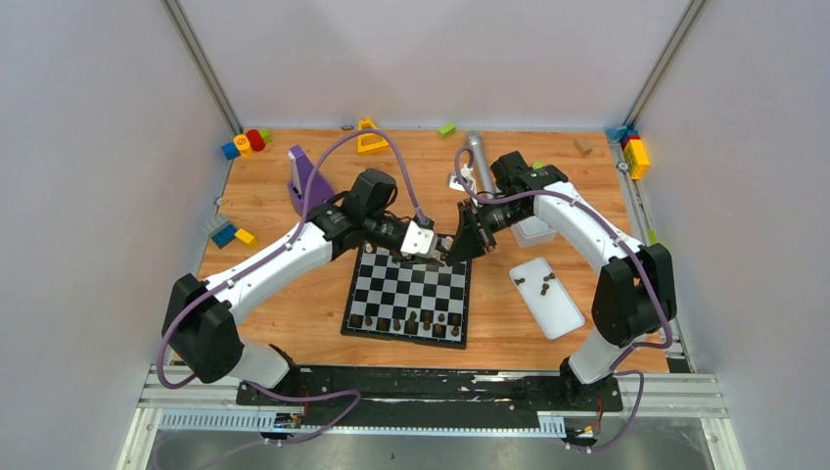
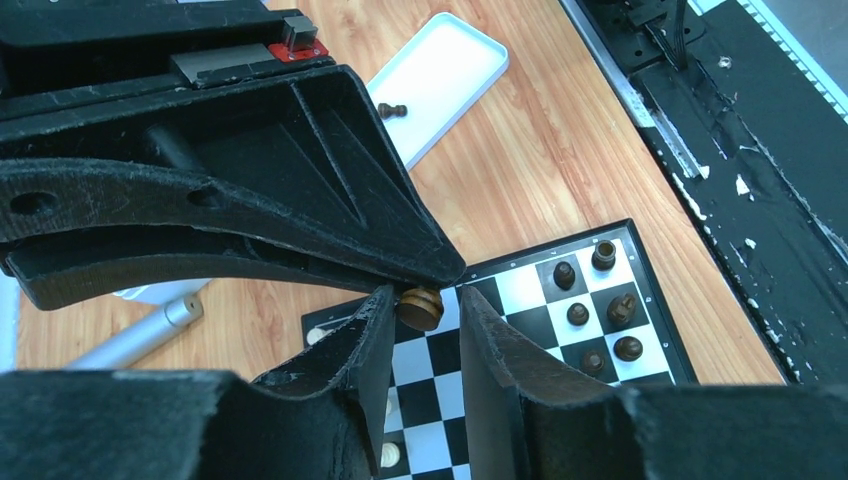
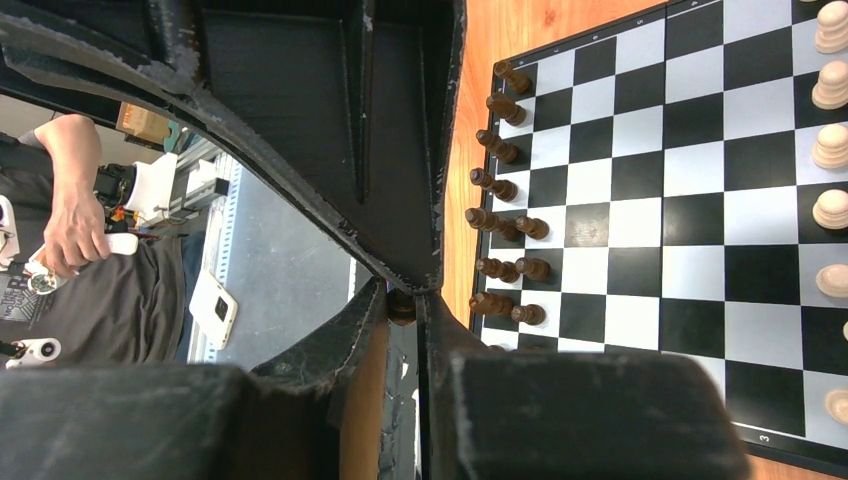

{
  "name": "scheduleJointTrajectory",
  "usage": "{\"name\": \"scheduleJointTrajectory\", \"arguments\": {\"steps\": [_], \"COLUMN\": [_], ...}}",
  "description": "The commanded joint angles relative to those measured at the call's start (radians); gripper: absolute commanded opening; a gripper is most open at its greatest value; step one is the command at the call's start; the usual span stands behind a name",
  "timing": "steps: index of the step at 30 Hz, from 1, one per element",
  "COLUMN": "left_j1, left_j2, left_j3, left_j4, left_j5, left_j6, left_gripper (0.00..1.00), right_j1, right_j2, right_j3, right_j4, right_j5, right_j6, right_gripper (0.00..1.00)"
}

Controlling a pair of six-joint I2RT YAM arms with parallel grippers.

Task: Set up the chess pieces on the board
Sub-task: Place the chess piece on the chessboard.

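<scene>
The table carries the board in the middle, with a white tray to its right. My two claws meet tip to tip over the board's far edge. My right claw is pinched tight on a dark piece. My left claw sits around the same piece, slightly parted, with a sliver of gap on one side. Dark pieces stand on the near rows, cream ones on the far side, and a few lie in the tray
</scene>
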State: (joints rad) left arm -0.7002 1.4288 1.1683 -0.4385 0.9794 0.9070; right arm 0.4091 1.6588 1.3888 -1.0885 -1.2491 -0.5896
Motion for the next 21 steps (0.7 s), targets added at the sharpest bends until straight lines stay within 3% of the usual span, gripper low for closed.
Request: {"name": "scheduleJointTrajectory", "arguments": {"steps": [1,6,13,21], "left_j1": [-0.013,-0.024,-0.027,-0.024], "left_j2": [0.008,0.009,-0.006,-0.042], "left_j3": [0.044,0.049,0.034,0.003], "left_j4": [0.001,-0.012,-0.032,0.013], "left_j5": [0.001,-0.012,-0.039,-0.141], "left_j6": [0.019,0.026,0.038,-0.079], "left_gripper": [0.36,0.28,0.01,0.00], "right_j1": [0.006,0.006,0.005,-0.026], "right_j2": [0.007,0.011,0.011,-0.010], "right_j3": [0.038,0.042,0.055,0.085], "right_j4": [0.001,0.002,0.000,0.001], "right_j5": [-0.034,-0.028,0.001,0.043], "right_j6": [-0.026,-0.019,-0.004,0.024], "right_gripper": [0.05,0.05,0.07,0.23]}}
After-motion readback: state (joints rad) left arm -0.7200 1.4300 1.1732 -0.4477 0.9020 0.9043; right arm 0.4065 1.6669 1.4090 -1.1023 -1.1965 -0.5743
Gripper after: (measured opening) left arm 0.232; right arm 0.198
